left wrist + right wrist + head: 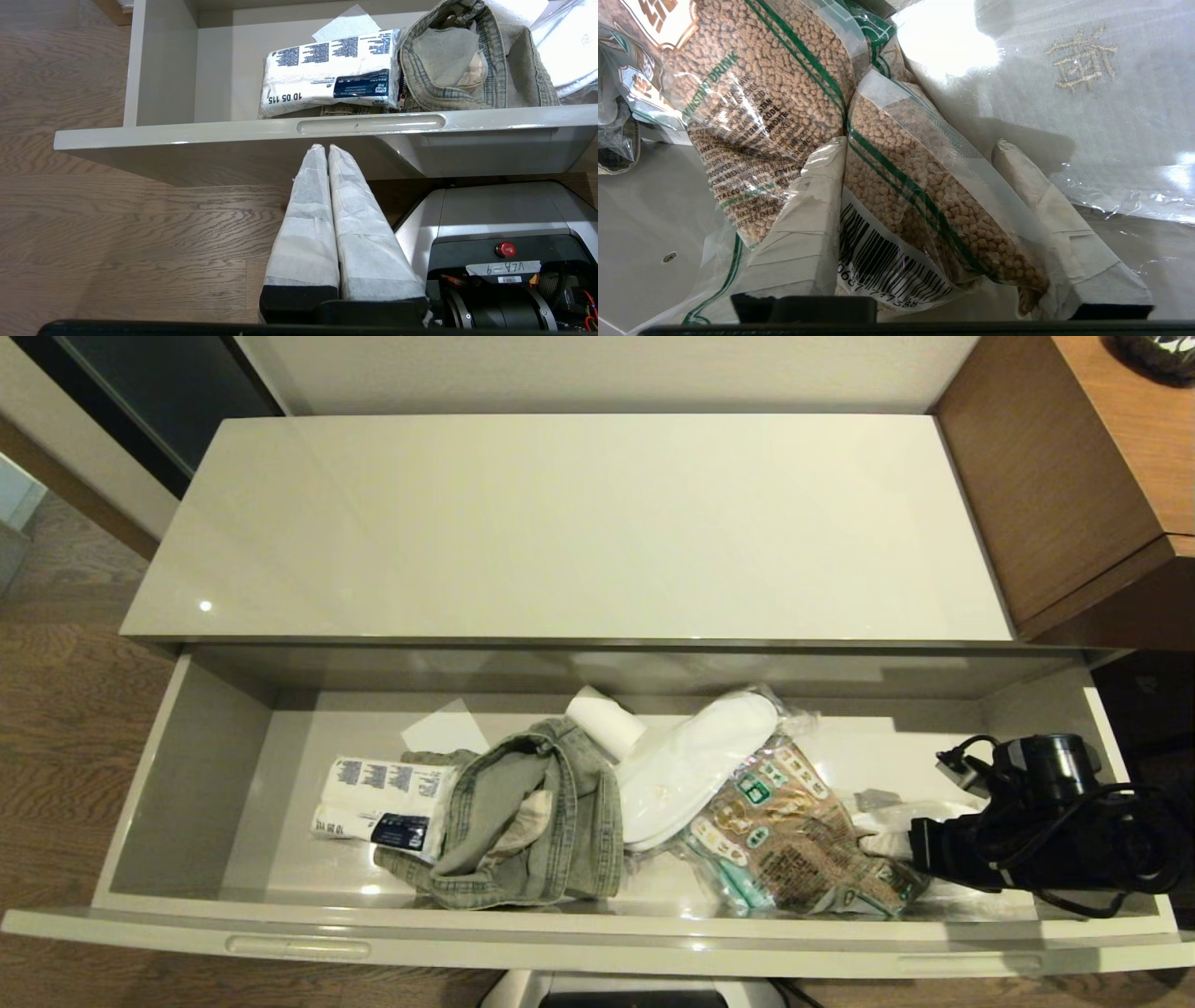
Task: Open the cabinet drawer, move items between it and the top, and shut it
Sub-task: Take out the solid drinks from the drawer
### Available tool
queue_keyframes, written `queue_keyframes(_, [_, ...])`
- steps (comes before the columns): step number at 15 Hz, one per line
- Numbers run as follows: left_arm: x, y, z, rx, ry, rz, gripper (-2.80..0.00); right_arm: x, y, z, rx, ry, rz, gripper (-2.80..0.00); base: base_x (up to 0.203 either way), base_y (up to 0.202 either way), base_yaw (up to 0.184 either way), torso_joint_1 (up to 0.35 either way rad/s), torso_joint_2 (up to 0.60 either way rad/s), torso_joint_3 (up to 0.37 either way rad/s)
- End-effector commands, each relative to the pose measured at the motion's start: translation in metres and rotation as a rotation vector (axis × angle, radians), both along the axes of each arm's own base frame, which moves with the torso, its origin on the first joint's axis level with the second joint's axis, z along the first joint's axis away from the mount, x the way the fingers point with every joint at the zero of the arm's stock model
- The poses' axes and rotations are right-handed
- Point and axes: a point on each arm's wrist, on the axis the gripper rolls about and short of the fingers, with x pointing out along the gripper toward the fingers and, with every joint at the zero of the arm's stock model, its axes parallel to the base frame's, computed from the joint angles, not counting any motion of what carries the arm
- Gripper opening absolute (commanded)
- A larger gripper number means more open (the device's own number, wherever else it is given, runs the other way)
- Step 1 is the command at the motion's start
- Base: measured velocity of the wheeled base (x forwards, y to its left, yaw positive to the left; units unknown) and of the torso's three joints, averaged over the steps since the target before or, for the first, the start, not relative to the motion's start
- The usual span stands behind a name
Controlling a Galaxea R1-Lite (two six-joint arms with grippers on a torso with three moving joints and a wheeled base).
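Observation:
The drawer point(597, 938) is pulled wide open below the glossy cream cabinet top point(579, 523), which is bare. A white pack with blue print point(387, 798) lies at the drawer's left point(327, 70). The clear crinkly bag of brown granules point(784, 831) lies right of centre. My right gripper point(910, 849) reaches into the drawer from the right. In the right wrist view it point(917, 144) is open, its fingers astride the bag's barcoded end point(896, 196). My left gripper point(322, 147) is shut and empty, below the drawer front point(369, 125), outside the head view.
A faded denim garment point(532, 821) lies between the pack and wrapped white slippers point(691, 765). The slippers touch the bag's far side point(1087, 93). A brown wooden desk point(1120, 429) stands right of the cabinet. My own base point(490, 224) sits under the drawer front, on wood flooring.

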Motion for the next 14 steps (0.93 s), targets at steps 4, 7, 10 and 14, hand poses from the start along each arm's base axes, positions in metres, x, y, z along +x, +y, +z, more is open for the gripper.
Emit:
queue_keyframes(4, [0.0001, 0.0000, 0.0000, 0.001, 0.002, 0.000, -2.80, 0.0003, 0.0001, 0.0003, 0.001, -0.002, -0.001, -2.80, 0.000, 0.000, 0.000, 0.000, 0.00, 0.000])
queue_keyframes(7, [0.0001, 0.0000, 0.0000, 0.001, 0.002, 0.000, -2.80, 0.0003, 0.0002, -0.0002, 0.003, 0.000, 0.000, -2.80, 0.000, 0.000, 0.000, 0.000, 0.00, 0.000])
queue_keyframes(10, [0.0001, 0.0000, 0.0000, 0.001, 0.002, 0.000, -2.80, 0.0003, 0.0001, -0.0002, 0.001, 0.000, -0.001, -2.80, 0.000, 0.000, 0.000, 0.000, 0.00, 0.000])
queue_keyframes(14, [0.0001, 0.0000, 0.0000, -0.001, 0.002, 0.000, -2.80, 0.0002, -0.0008, 0.0003, 0.001, -0.002, -0.004, -2.80, 0.000, 0.000, 0.000, 0.000, 0.00, 0.000])
